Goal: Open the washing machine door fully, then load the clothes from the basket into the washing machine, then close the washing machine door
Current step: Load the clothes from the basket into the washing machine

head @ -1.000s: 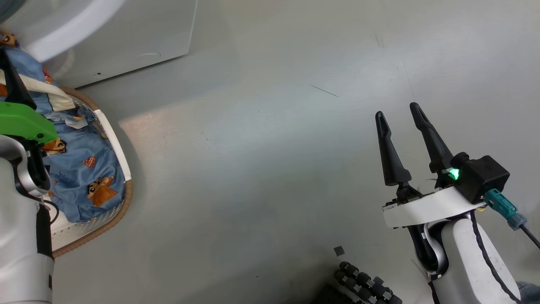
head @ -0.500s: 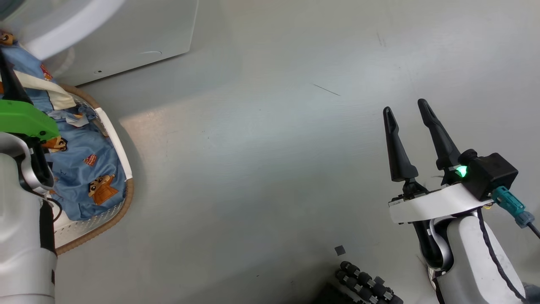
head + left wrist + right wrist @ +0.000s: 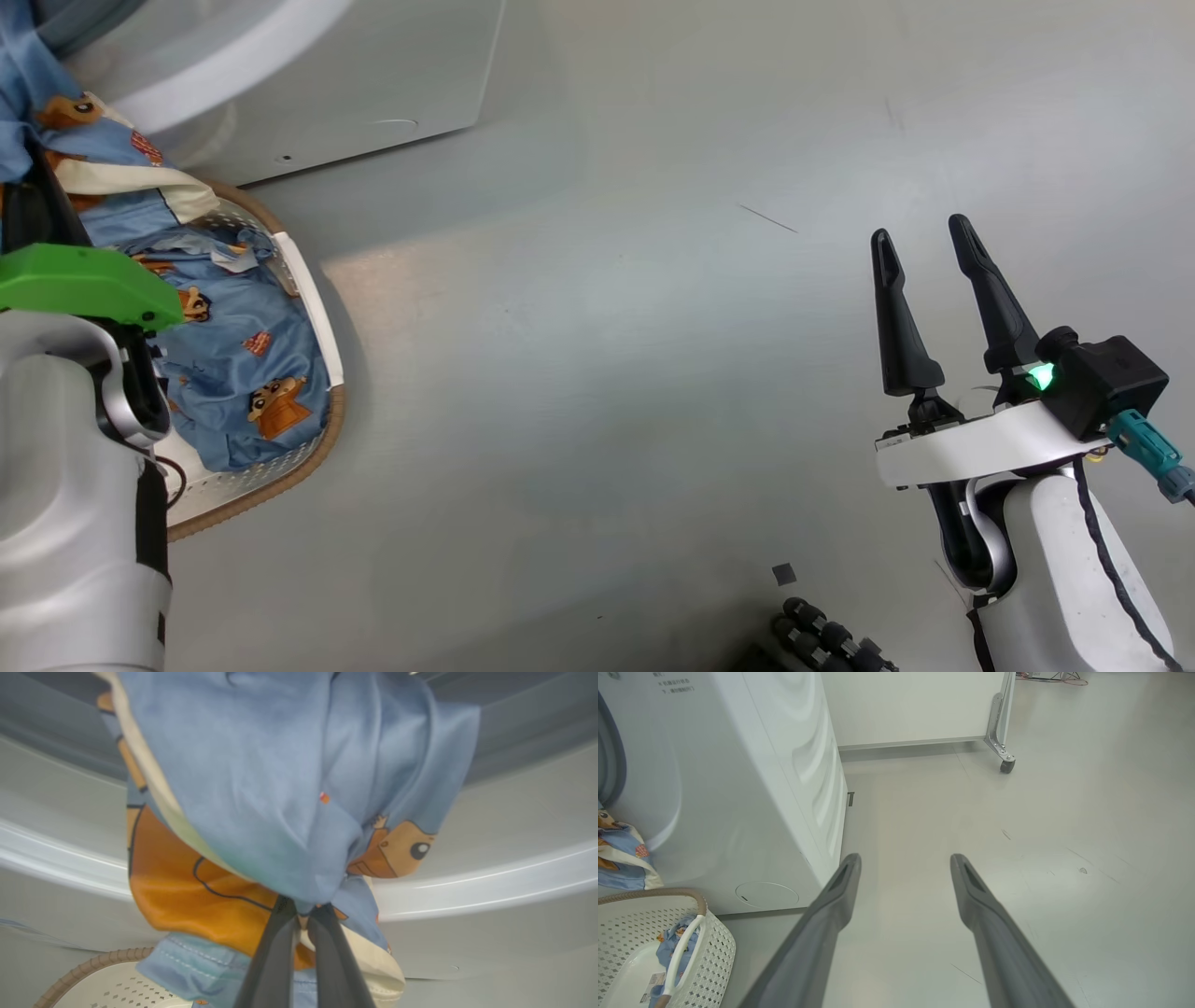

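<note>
Two grippers inspected. The left gripper (image 3: 302, 909) has its two dark fingers pressed together on a fold of the clothes (image 3: 289, 784). The pinch sits at the fingertips, with light-blue fabric bunched above them, an orange-brown cartoon patch to one side and a cream band trailing below. The held garment hangs in front of the washing machine (image 3: 738, 793), against the curved white moulding of its front (the drum opening cannot be made out in the left wrist view). In the right wrist view the garment's lower end hangs near the far rim of the basket (image 3: 313, 299); whether it touches that rim cannot be told.

The basket stands on the grey floor (image 3: 607, 355), just beside the machine's lower front corner. More blue printed fabric lies inside it, and its brown woven rim and one white handle are plainly visible.

The right gripper (image 3: 926, 243) is spread wide, its fingers well apart, holding nothing and touching nothing. It hangs over bare floor, well apart from the basket and the clothes. In its own wrist view the machine's side panel lies left of the fingers.
</note>
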Robot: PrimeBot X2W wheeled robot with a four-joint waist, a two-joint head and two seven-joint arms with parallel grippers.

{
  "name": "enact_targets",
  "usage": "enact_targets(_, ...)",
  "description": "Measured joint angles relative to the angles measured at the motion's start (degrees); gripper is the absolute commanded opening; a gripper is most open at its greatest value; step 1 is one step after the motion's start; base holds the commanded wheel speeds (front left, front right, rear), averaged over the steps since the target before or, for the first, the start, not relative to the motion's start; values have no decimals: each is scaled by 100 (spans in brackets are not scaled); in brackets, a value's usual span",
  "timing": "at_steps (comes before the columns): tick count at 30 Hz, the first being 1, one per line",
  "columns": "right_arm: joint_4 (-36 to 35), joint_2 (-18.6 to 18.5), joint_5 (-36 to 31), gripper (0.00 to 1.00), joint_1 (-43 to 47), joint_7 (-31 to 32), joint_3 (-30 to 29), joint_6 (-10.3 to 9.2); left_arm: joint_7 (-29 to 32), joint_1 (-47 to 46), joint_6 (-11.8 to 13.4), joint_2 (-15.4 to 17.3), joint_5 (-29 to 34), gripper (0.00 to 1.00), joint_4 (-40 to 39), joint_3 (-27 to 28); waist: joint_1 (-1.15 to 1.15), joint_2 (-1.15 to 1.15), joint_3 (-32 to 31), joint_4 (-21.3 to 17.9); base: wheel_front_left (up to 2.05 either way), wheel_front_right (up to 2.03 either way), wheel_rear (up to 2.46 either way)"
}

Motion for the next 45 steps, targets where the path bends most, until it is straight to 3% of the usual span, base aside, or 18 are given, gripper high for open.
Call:
enact_targets(9,1,-7,-2,100,26,0,-19,0,-8,240,-94,-79,-35,0,-368,-30,0,0,-136,229,0,0,0)
enact_targets(18,80,-1,-1,100,56,0,264,1,-25,149,-136,185,102,0,-1056,-81,-1,0,-295,265,0,0,0)
enact_targets(28,175,10,85,100,196,0,483,1,300,-532,-92,645,397,0,-1273,-120,0,0,-419,-37,0,0,0)
enact_targets(45,194,41,233,100,540,0,659,1,935,-1878,25,1533,872,0,-388,-100,-1,0,-345,-777,0,0,0)
